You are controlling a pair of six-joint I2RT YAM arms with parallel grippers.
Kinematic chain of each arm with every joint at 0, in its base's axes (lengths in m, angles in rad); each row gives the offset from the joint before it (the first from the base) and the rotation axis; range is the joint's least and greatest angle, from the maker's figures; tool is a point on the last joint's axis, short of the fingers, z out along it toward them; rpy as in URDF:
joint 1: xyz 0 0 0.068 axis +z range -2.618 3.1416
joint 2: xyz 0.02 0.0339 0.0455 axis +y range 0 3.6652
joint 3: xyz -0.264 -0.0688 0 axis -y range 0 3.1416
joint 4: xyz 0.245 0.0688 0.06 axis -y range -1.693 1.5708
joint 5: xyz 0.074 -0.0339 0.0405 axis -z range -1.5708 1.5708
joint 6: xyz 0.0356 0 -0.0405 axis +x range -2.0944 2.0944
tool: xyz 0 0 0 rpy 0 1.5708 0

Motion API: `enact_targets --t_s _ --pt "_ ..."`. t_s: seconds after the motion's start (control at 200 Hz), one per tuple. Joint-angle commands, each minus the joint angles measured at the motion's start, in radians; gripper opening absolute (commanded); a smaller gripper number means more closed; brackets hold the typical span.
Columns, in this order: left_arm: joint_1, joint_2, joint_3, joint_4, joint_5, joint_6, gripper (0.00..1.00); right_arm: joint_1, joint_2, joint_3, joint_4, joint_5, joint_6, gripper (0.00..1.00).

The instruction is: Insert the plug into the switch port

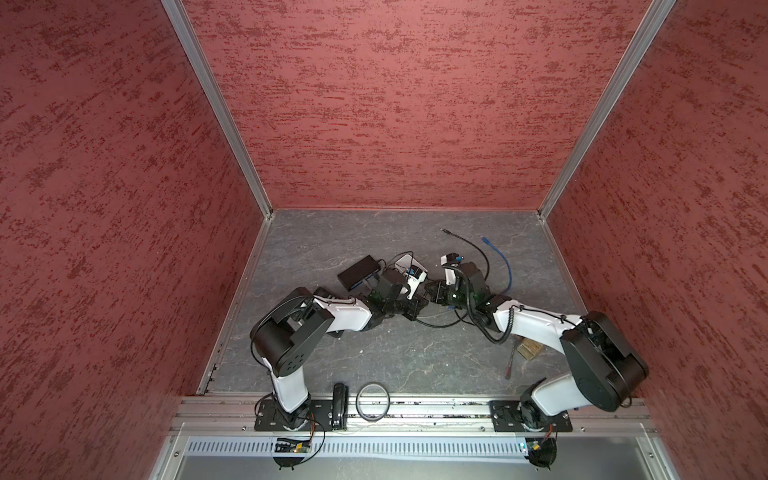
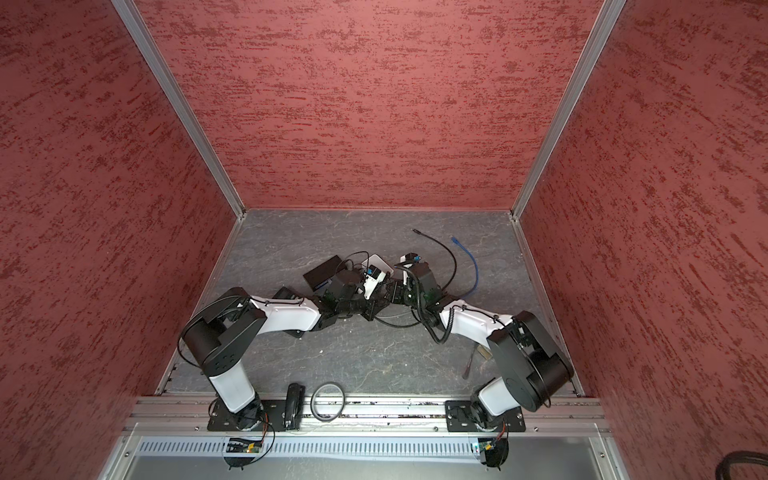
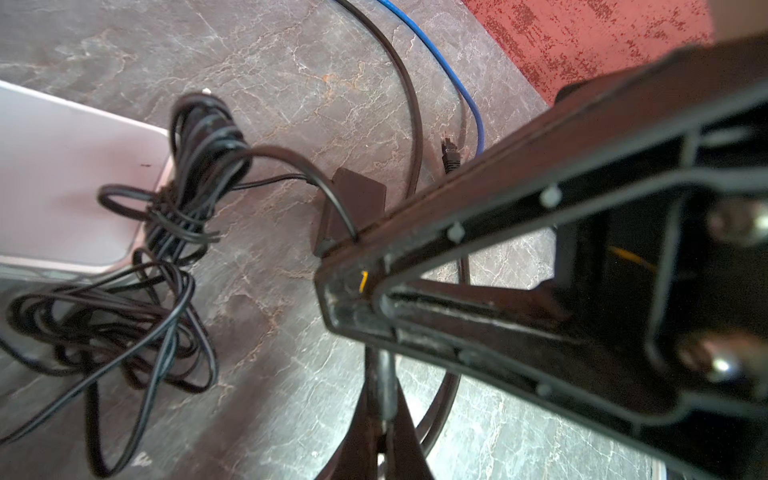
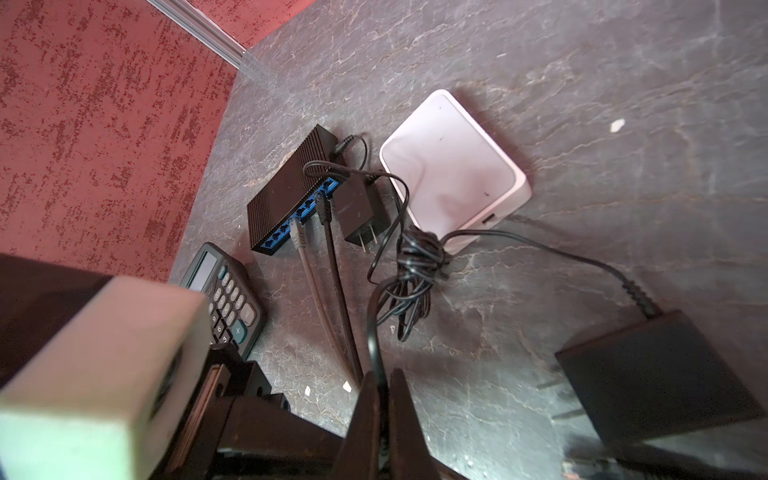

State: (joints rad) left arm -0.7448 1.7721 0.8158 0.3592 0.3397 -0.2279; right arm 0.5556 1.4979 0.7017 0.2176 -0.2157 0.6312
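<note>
Left arm (image 1: 347, 312) and right arm (image 1: 536, 326): white shells, chunky black joints, looped black cables (image 1: 469, 301), black base plates (image 1: 503, 415).

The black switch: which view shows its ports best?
Right wrist view: the black switch shows its blue ports and two plugs at them. In both top views it is small, ports barely visible. The left wrist view misses it.

your path to the switch (image 4: 286, 195) is crowded by plugged cables (image 4: 298, 237), an adapter (image 4: 360, 210) just beside them and a tangled cord (image 4: 417, 257); the far table (image 4: 582, 104) lies bare.
</note>
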Motion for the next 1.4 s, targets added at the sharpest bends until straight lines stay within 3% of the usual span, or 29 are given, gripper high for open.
enact_targets --t_s 0.0,0.19,0.381,1.062,1.393 --pt "0.005 -0.001 0.013 -0.002 -0.009 0.008 0.01 0.002 -0.027 0.034 -0.017 0.012 -0.015 0.09" --pt "0.004 0.004 -0.007 0.045 -0.027 -0.005 0.0 0.001 -0.039 0.032 -0.064 0.023 0.019 0.3" --pt "0.005 0.003 -0.013 0.057 -0.034 -0.007 0.0 0.001 -0.063 0.048 -0.124 0.006 0.027 0.33" --pt "-0.002 0.009 -0.011 0.063 -0.021 -0.008 0.0 0.001 0.01 0.049 -0.015 -0.049 0.067 0.21" --pt "-0.002 0.013 -0.01 0.066 -0.025 -0.009 0.0 0.001 0.022 0.055 0.0 -0.078 0.066 0.08"
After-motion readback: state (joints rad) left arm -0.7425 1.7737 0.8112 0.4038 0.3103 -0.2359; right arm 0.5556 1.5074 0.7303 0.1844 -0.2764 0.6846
